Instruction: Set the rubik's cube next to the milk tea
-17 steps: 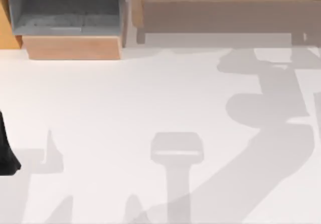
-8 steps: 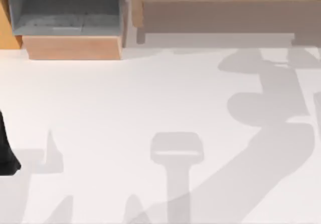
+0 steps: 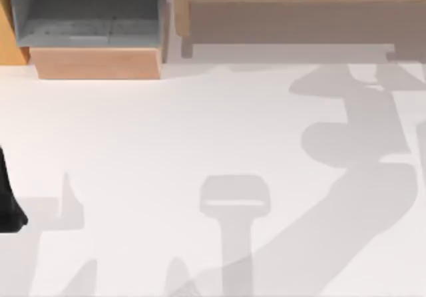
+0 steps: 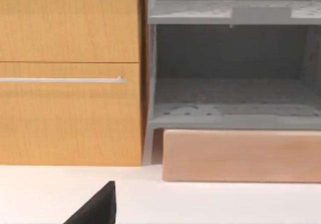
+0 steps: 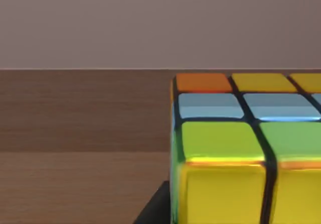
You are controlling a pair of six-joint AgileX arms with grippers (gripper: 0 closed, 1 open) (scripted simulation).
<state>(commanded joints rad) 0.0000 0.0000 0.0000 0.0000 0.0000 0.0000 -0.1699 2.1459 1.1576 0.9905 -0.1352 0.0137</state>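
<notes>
Table: my white tabletop (image 3: 166, 130) is bare, crossed by arm shadows.
Cube: multicoloured rubik's cube (image 5: 241, 148) close before my right wrist, by brown wood.
Claw: grip unclear, cannot tell.
Progress: placement pending, I judge.

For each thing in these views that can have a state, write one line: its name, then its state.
rubik's cube: scrambled, mixed colours on its faces, close before the right wrist camera.
drawer: shut, handle bar flush across its front.
grey shelf unit: open-fronted, shelves bare.
left arm: at the table's left edge.
</notes>
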